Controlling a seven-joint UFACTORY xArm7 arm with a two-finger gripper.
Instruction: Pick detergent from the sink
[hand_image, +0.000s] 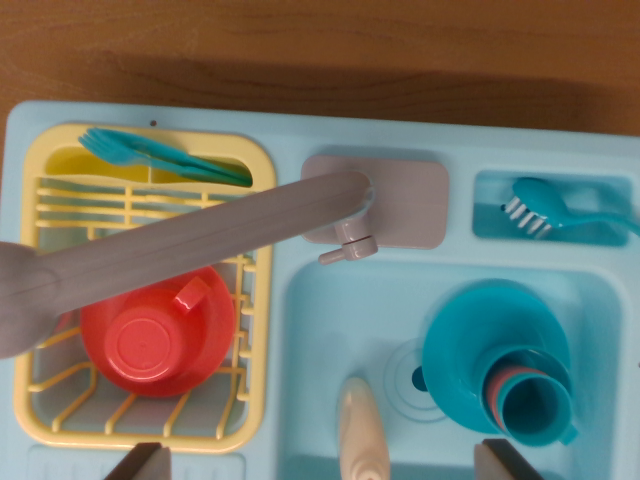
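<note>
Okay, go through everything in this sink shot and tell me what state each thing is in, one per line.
Detergent bottle: standing in the sink basin, not gripped.
Hand: open, above the bottle.
Red cup: upside down in the yellow rack.
Teal bowl: tilted, cups nested inside.
Faucet: swung over the rack.
Brush: lying in its tray.

A grey toy faucet (200, 240) sweeps out from its grey base plate (400, 200) across a yellow dish rack (255, 300), where a red cup (155, 340) sits upside down. Two teal forks (150, 155) lie along the rack's far compartment. In a small recessed tray at the wrist view's right, a teal dish brush (545, 205) rests with white bristles showing. A teal bowl (480, 350) stands just beside the drain (410, 378), holding nested cups, the outermost a teal cup (535, 405). Brown wooden table (320, 45) borders the top edge.
</note>
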